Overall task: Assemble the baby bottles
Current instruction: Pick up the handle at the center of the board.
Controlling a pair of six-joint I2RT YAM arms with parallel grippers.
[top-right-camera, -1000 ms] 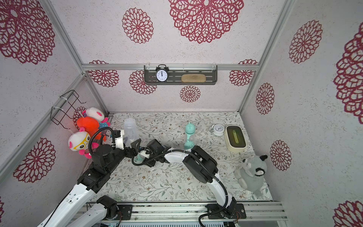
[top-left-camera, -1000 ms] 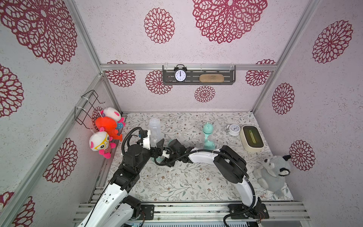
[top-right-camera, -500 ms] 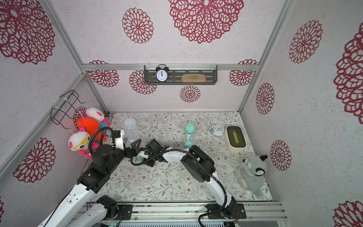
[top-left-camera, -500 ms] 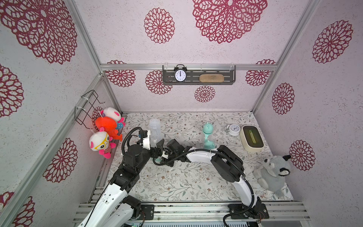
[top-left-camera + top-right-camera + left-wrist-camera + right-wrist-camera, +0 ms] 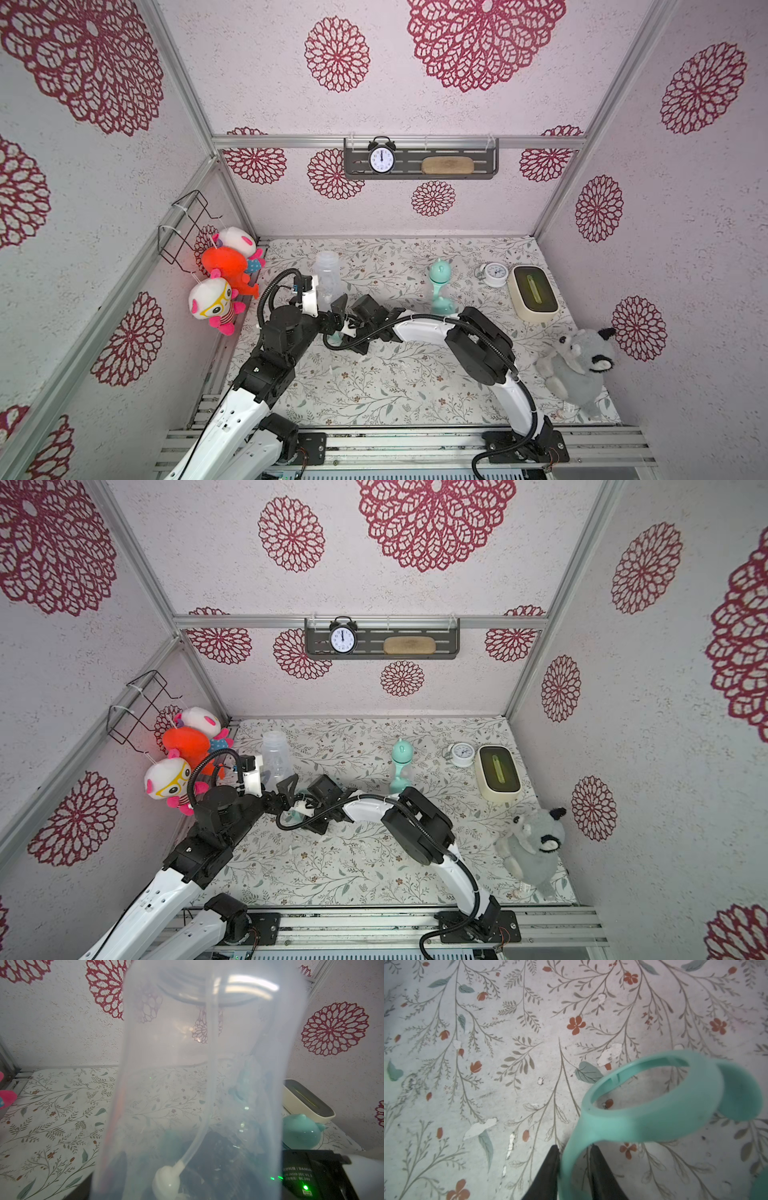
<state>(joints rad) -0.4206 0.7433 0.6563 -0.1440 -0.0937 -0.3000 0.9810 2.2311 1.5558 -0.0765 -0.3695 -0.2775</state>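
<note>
The right gripper [image 5: 574, 1148] has one strap of the mint handle ring [image 5: 654, 1122] between its jaws. One jaw touches the strap and the other stands just beside it, so it cannot be told if the grip is firm. The ring is low over the table [image 5: 374, 386], left of centre. The gripper should pinch fully, then lift the ring well up to the clear bottle [image 5: 327, 274], which the left gripper [image 5: 330, 311] seems to hold upright just behind. The right arm reaches leftward, elbow raised, wrist bent down.
</note>
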